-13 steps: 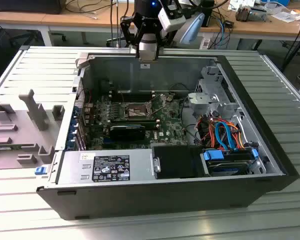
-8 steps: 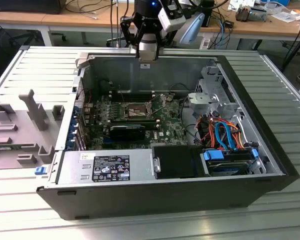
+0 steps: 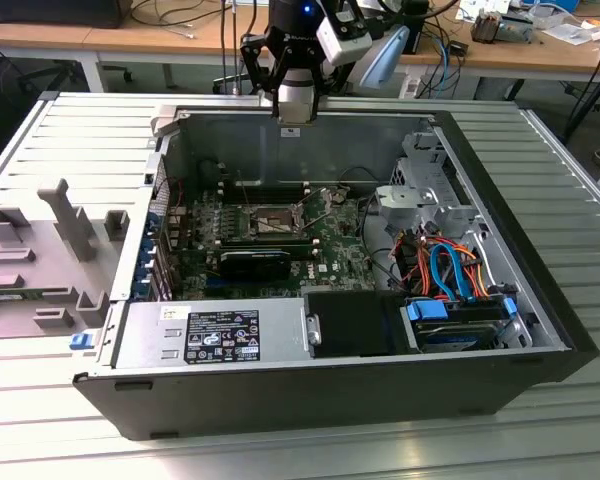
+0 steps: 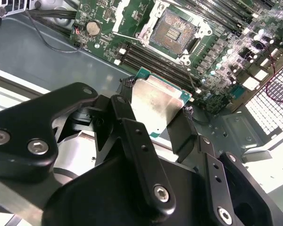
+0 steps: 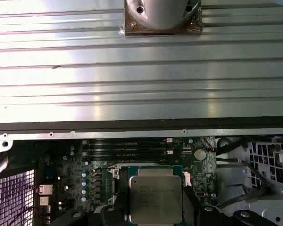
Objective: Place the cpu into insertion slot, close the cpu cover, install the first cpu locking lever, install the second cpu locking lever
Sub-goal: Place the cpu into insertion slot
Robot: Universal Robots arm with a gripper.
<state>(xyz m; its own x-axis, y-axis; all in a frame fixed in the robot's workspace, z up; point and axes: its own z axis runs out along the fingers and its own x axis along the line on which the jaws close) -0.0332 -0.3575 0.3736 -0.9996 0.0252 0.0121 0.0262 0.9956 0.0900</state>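
In the second wrist view, one corner of the cpu (image 4: 155,106) was buried behind the gripper (image 4: 157,98) links. Exterior view chopped the arm (image 3: 296,90) off at the top edge.

One cpu (image 4: 155,106), one insertion slot (image 4: 173,29) — and, it seems, two banks of memory slots (image 5: 127,147).

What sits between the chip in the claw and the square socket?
In the second wrist view, long black memory slots lie between the cpu, held by the gripper, and the insertion slot.
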